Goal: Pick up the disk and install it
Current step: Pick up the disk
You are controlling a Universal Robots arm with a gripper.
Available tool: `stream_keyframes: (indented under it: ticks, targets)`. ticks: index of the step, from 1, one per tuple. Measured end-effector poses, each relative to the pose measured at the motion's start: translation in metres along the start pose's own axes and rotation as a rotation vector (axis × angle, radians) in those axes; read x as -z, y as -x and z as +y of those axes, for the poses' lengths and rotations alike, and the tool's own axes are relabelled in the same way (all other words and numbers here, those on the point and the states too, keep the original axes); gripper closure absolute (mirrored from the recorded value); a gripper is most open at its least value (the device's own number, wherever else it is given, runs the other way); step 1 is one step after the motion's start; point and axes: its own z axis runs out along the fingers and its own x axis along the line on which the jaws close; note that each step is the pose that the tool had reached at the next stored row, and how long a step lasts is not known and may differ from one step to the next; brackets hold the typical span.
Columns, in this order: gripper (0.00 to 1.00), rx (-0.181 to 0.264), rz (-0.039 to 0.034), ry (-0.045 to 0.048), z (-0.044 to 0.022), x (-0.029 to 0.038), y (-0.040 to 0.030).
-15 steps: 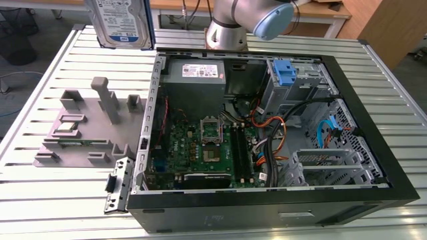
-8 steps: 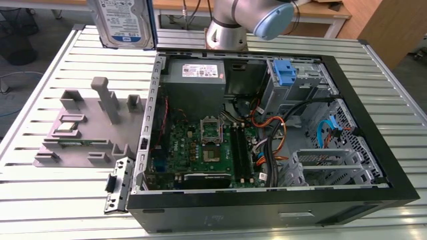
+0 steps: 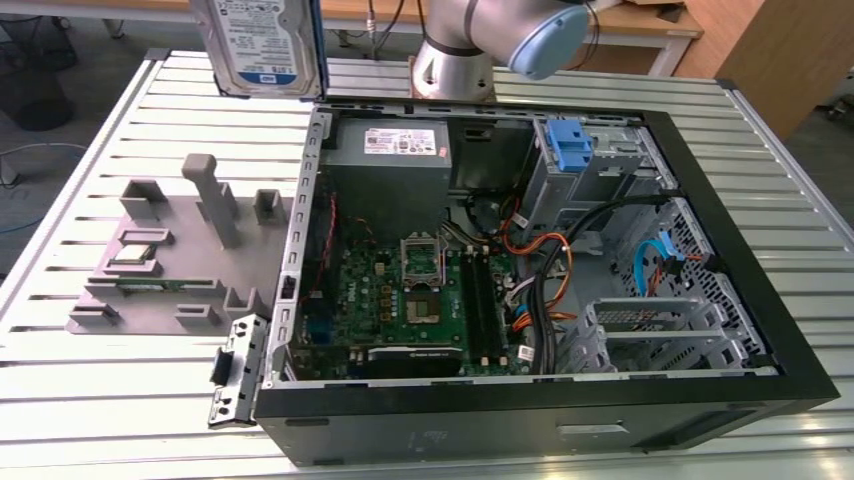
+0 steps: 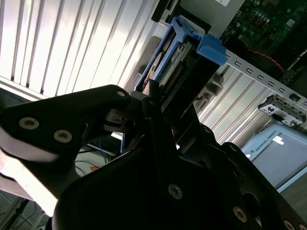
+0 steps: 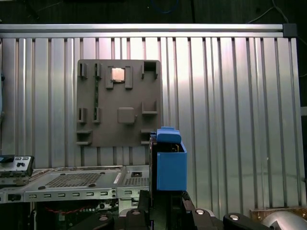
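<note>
The disk (image 3: 260,45), a silver hard drive with a blue-and-white label, hangs upright in the air above the table's far edge, at the exterior view's upper left, just outside the open computer case (image 3: 747,250). In both wrist views it stands edge-on with its blue side rail (image 5: 170,165) showing. My gripper (image 4: 158,96) is shut on the disk (image 4: 165,55), with the black fingers clamped on its upper end. The gripper (image 5: 163,196) also shows beneath the blue rail in the first wrist view.
The case lies open on the slatted metal table (image 3: 107,400). It holds a motherboard (image 3: 414,290), a grey power-supply box (image 3: 390,145), cables and a drive bay with a blue bracket (image 3: 569,145). A grey fixture plate (image 3: 147,270) lies beside it at the exterior view's left. The arm's base (image 3: 454,60) stands at the far edge.
</note>
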Motion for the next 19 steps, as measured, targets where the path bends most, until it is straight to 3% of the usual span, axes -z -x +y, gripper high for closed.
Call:
stream_keyframes:
  ticks: [19]
  targets:
    - [0.65,0.000,0.0000,0.0000,-0.0360,0.0012,0.0016]
